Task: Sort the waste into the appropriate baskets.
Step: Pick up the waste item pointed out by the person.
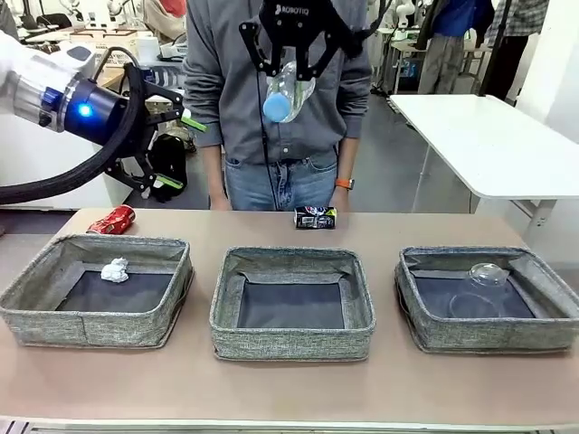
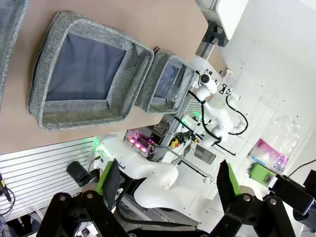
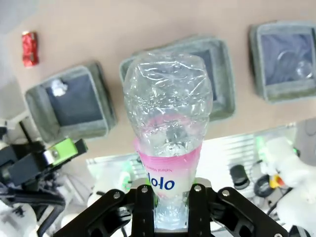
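Note:
High above the table's far middle, my right gripper [image 1: 289,70] is shut on a clear water bottle [image 1: 286,95], blue cap hanging down. In the right wrist view the crumpled bottle [image 3: 168,113] stands between the fingers [image 3: 144,205]. My left gripper [image 1: 174,151] hovers open and holds nothing at the far left; its green pads [image 2: 106,177] stand wide apart. A red can [image 1: 111,220] and a dark printed can [image 1: 316,217] lie on the table behind the baskets. The left basket [image 1: 90,327] holds a white paper ball [image 1: 115,269]. The middle basket [image 1: 291,344] holds nothing. The right basket [image 1: 493,336] holds a clear plastic cup [image 1: 487,276].
A person [image 1: 276,136] stands at the far edge, right behind the held bottle. The three baskets line the table's near half, with bare tabletop [image 1: 289,389] in front of them. A white table [image 1: 493,145] stands off to the back right.

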Action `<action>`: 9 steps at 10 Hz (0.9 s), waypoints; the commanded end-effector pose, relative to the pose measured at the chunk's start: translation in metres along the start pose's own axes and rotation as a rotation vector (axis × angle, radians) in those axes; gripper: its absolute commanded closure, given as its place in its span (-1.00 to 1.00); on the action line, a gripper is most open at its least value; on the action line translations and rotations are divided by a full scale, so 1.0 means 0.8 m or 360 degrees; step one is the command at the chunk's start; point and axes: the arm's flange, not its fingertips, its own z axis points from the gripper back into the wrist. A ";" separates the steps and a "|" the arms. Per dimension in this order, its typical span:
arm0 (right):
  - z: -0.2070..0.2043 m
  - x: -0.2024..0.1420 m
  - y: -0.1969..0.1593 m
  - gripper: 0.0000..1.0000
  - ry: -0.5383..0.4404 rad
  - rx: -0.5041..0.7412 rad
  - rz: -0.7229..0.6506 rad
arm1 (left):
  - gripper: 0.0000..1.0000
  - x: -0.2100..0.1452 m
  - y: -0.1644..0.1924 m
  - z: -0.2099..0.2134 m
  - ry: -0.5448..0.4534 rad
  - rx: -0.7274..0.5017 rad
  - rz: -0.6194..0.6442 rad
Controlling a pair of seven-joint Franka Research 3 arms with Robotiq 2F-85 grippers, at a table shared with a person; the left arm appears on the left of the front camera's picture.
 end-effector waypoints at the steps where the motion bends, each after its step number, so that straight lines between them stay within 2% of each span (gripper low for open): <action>1: 0.016 0.011 0.015 0.53 -0.0118 -0.0112 0.0100 | -1.00 -0.002 -0.002 0.004 0.0010 0.0019 0.0012; 2: 0.000 0.000 0.000 0.53 0.0000 0.0000 0.0000 | -1.00 -0.002 -0.002 0.004 0.0010 0.0019 0.0012; 9: 0.000 0.000 0.000 0.53 0.0000 0.0000 0.0000 | -1.00 -0.002 -0.002 0.004 0.0010 0.0019 0.0012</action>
